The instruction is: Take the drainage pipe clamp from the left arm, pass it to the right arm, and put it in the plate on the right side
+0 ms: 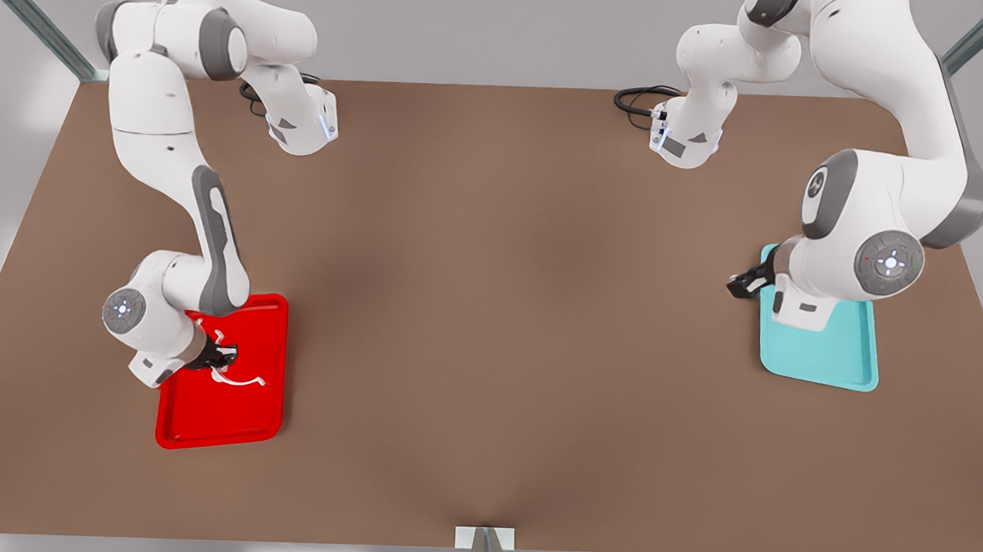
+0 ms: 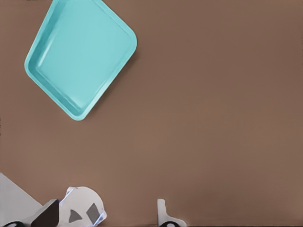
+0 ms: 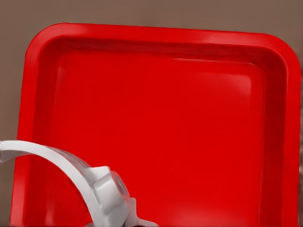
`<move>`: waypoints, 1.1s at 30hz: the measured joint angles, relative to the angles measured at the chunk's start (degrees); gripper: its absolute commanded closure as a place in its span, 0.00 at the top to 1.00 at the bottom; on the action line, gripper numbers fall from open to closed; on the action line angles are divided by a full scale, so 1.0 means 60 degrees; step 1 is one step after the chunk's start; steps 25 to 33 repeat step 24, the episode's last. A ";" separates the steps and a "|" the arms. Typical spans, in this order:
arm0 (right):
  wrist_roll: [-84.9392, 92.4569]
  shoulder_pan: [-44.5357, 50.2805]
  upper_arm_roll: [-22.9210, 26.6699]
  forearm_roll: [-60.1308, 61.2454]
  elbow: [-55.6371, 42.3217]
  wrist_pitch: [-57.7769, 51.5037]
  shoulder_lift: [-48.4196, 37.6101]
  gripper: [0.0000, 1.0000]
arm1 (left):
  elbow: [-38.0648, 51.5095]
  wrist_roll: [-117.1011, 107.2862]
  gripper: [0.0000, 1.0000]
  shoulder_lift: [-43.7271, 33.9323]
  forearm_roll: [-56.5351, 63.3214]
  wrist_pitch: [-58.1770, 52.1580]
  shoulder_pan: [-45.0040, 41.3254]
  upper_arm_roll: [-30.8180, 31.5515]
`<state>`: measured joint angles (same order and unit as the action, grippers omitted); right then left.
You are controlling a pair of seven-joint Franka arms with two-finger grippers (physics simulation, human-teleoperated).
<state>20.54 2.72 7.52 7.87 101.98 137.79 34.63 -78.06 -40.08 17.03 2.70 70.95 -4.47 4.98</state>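
The brown matte tabletop (image 1: 489, 326) is seen with a broad bare stretch between two trays set well apart. At the front view's left lies the bright red, smooth rectangular plate with rounded corners and a low raised rim (image 1: 261, 419); at the front view's right lies a teal tray of like shape (image 1: 836, 357).

The thin white curved drainage pipe clamp (image 1: 234, 373) is held over the red plate's inner area, clamped in the right gripper (image 1: 221, 355); whether it touches the floor cannot be told. In the right wrist view the clamp's band (image 3: 71, 165) arcs above the glossy red surface (image 3: 161, 118).

The right arm (image 1: 211, 239) is bent steeply downward over the plate. The left gripper (image 1: 744, 283) hangs just beside the teal tray's edge; its fingers are open.
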 measured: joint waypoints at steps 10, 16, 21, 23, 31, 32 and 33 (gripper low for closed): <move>0.1081 -0.0143 0.0005 -0.0519 -0.0061 0.0393 0.0217 1.00 | 0.0008 0.3758 1.00 0.0000 0.0090 -0.0426 0.0013 0.0003; 0.1443 0.0256 0.0013 -0.0261 -0.3428 -0.2561 -0.0702 1.00 | 0.0013 0.5191 1.00 0.0000 0.0111 -0.0498 0.0009 0.0003; 0.0669 0.0273 -0.0044 -0.0415 -0.3179 -0.6270 -0.3447 1.00 | 0.0013 0.6070 1.00 0.0000 0.0115 -0.0513 0.0012 0.0003; 0.0280 0.0495 -0.0110 -0.0703 -0.3276 -0.7186 -0.3781 1.00 | 0.0013 0.6358 1.00 0.0000 0.0116 -0.0516 0.0013 0.0003; 0.0099 0.0614 -0.0121 -0.0828 -0.3322 -0.7551 -0.3844 1.00 | 0.0013 0.6491 1.00 0.0000 0.0116 -0.0518 0.0013 0.0003; 0.0099 0.0614 -0.0121 -0.0828 -0.3322 -0.7551 -0.3844 1.00 | 0.0013 0.6491 1.00 0.0000 0.0116 -0.0518 0.0013 0.0003; 0.0099 0.0614 -0.0121 -0.0828 -0.3322 -0.7551 -0.3844 1.00 | 0.0013 0.6491 1.00 0.0000 0.0116 -0.0518 0.0013 0.0003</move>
